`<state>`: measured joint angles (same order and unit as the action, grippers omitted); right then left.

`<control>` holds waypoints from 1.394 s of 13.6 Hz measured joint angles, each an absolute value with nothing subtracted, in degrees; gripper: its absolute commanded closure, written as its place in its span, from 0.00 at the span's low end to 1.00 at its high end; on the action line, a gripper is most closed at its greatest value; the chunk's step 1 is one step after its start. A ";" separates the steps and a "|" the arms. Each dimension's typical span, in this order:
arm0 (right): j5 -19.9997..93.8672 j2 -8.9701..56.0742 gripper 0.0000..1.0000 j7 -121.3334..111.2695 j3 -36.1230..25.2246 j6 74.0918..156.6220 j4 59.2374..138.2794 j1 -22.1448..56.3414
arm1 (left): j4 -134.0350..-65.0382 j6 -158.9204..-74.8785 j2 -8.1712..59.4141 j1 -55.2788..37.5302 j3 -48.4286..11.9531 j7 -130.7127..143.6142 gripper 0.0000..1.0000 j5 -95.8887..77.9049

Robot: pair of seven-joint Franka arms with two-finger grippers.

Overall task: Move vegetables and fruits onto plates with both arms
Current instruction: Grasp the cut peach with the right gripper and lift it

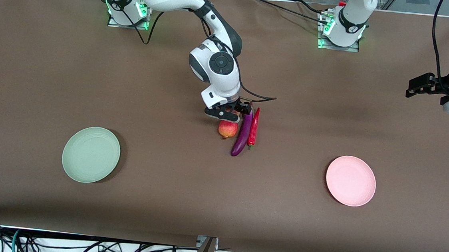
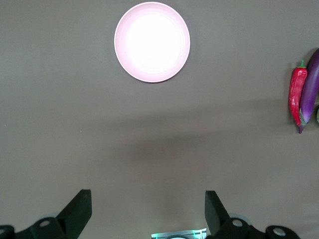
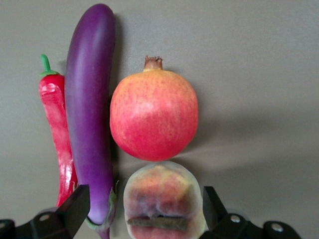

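My right gripper (image 1: 229, 112) is down over the middle of the table, open, one finger on each side of the fuzzy peach (image 3: 162, 199); I cannot tell whether they touch it. The red pomegranate (image 1: 228, 129) (image 3: 153, 115) lies right beside the peach, nearer the front camera. The purple eggplant (image 1: 243, 135) (image 3: 89, 114) lies alongside both fruits, toward the left arm's end, and the red chili (image 1: 254, 127) (image 3: 57, 134) lies against it. The green plate (image 1: 91, 154) and the pink plate (image 1: 350, 180) (image 2: 152, 41) hold nothing. My left gripper (image 1: 413, 88) (image 2: 147, 196) waits open above the table's end.
A brown mat (image 1: 162, 201) covers the whole table. Both arm bases (image 1: 340, 29) stand along the edge farthest from the front camera. A black cable (image 1: 262, 98) trails off my right wrist just above the vegetables. Loose cables hang below the front edge (image 1: 78, 246).
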<state>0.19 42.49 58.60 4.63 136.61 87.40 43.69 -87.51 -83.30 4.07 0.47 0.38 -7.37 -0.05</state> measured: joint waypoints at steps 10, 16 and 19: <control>-3.22 46.03 0.29 57.29 4.61 136.60 87.41 46.01 | -100.42 -93.53 -4.90 0.46 0.20 -7.36 0.00 -0.76; -4.25 46.13 0.46 57.29 3.96 136.58 86.80 46.38 | -102.48 -94.57 -6.59 0.46 0.21 -7.34 0.00 -0.76; -4.25 44.67 0.46 55.86 3.40 129.55 83.33 44.66 | -102.45 -94.58 -6.11 0.47 0.45 -7.34 0.00 -0.76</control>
